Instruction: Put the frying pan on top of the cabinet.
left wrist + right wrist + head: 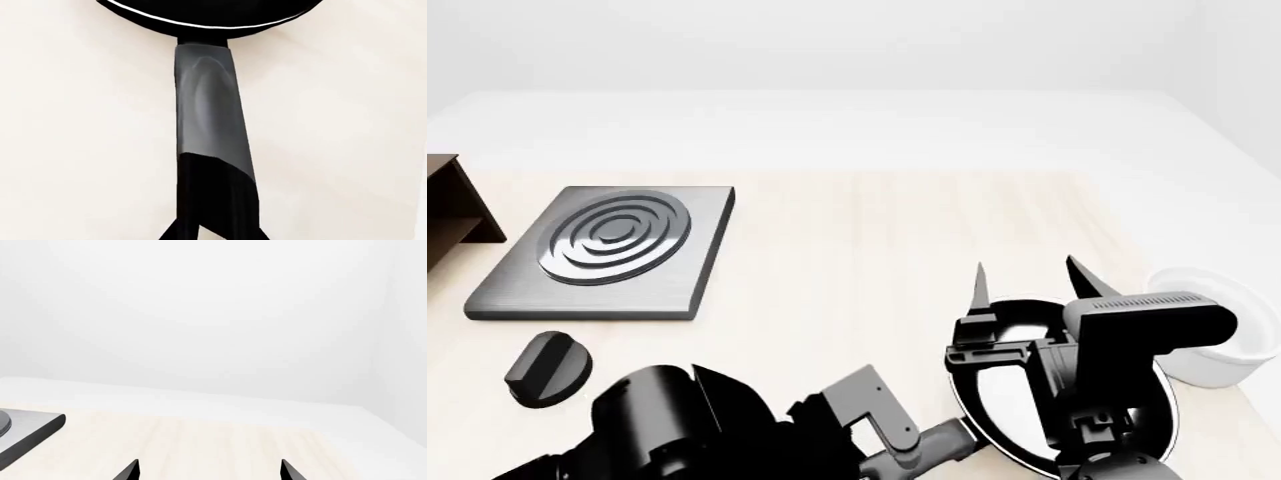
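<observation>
The frying pan (1004, 405), round and black with a glossy inside, lies on the table at the lower right of the head view, partly hidden by my right arm. Its grey handle (210, 110) runs down the left wrist view from the pan's rim (200, 17). My left gripper (215, 234) has a finger pressed against each side of the handle's near end. My right gripper (1030, 282) is open and empty above the pan, fingertips pointing away from me; it also shows in the right wrist view (210, 471). The dark brown cabinet (447, 205) stands at the far left edge.
A grey burner plate (607, 250) with concentric rings lies right of the cabinet; its corner shows in the right wrist view (30, 432). A black knob (547, 368) lies in front of it. A white bowl (1214, 335) stands right of the pan.
</observation>
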{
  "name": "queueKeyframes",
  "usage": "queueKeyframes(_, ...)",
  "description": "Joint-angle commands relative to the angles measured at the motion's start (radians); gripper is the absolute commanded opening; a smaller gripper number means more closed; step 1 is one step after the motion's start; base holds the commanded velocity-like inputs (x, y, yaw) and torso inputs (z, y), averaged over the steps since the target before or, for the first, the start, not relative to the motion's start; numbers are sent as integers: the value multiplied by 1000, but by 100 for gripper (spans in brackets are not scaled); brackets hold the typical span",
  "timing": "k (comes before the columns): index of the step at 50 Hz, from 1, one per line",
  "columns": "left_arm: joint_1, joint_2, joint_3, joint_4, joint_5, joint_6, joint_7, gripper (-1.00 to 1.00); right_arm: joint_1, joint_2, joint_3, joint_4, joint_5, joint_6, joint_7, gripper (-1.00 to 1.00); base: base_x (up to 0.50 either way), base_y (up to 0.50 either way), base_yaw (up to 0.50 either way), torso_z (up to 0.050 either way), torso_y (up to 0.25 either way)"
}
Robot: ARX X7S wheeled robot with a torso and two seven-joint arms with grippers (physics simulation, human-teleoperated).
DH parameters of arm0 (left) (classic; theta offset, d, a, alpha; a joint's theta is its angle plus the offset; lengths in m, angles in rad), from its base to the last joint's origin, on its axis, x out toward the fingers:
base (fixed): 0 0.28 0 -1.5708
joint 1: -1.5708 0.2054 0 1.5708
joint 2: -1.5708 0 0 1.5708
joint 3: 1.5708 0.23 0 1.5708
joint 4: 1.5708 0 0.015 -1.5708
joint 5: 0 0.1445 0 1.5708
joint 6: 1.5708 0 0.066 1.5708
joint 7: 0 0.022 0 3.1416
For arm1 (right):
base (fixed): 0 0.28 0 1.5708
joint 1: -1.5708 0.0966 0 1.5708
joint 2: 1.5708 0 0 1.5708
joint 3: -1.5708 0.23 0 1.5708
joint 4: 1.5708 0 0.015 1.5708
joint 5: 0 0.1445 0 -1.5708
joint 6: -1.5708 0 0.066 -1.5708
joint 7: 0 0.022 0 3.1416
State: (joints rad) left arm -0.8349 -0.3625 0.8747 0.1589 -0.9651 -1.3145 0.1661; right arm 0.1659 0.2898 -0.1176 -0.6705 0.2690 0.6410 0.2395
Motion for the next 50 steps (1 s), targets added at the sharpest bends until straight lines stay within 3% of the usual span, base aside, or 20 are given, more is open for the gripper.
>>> queueKeyframes(1, -9, 2, 32, -26, 33, 15, 9, -100, 1, 2, -5, 8, 5, -10, 1, 100, 0, 0, 0, 0, 0)
queueKeyframes(11, -6, -22, 2, 5, 18, 21, -14, -100, 4, 6, -7, 7, 9, -9, 5, 100, 0, 0, 0, 0, 0)
queueKeyframes(21, 31, -122, -222, 64, -50, -6, -207, -100, 4, 14, -7, -7, 11, -3, 12, 100, 0, 0, 1, 0, 0)
queueKeyframes(25, 43, -184, -330, 80, -89, 8, -245, -100, 7, 14, -12, -7, 11, -2, 13, 100, 0, 0, 1, 0, 3)
queueKeyframes(35, 56, -267, -468, 29, -113, 55, -282, -100, 17, 19, -20, -20, 13, 13, 20, 100, 0, 0, 0, 0, 2)
queueKeyframes(44, 4, -254, -541, -43, -100, 73, -365, -100, 28, 20, -29, -24, 14, 23, 25, 100, 0, 0, 0, 0, 1)
queueKeyframes(50, -98, -214, -666, -92, -183, 21, -491, -100, 31, 23, -30, -28, 17, 28, 29, 100, 0, 0, 0, 0, 3)
